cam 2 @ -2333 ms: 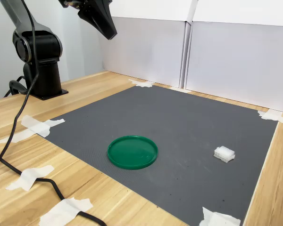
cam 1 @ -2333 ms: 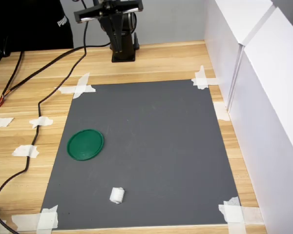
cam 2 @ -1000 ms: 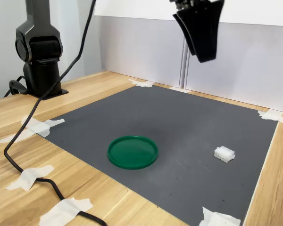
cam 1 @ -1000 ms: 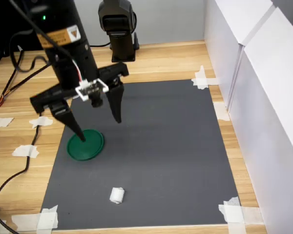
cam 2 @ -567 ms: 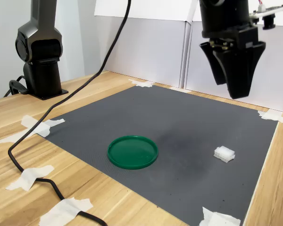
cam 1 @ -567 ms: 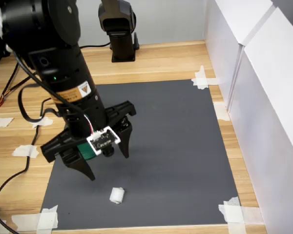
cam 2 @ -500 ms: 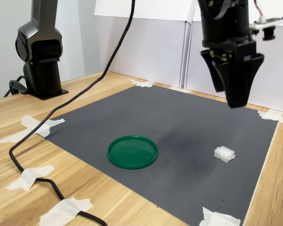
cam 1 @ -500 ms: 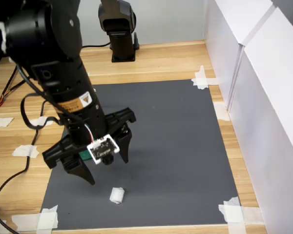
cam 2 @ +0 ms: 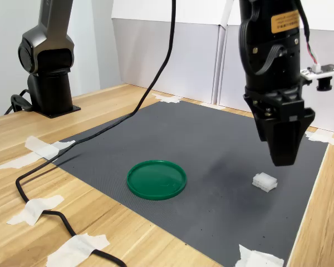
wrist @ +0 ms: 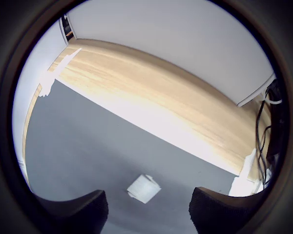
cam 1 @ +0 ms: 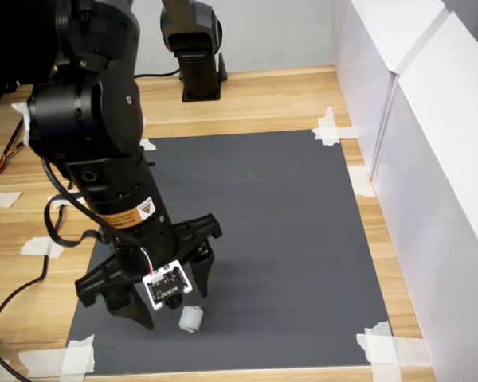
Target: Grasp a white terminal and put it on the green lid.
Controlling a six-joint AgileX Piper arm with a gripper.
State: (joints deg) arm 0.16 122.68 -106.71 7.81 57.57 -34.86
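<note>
One gripper (cam 1: 174, 302), fingers spread wide, poised above white terminal (cam 1: 191, 319); no contact. One green lid (cam 2: 156, 179) flat on grey mat (cam 2: 211, 144), apart.

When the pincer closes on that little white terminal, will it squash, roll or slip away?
The white terminal looks like hard moulded plastic, so probably stiff. Its blocky shape with flat faces suggests it won't roll. Being small on the grey mat, it is likely light and might skid if the open pincer touches one side first.

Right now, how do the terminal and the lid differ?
The terminal is a small, chunky white block; the lid is a far wider, flat, round green disc. The terminal lies just below the open gripper; the lid lies well aside. Both rest on the grey mat, untouched.
</note>
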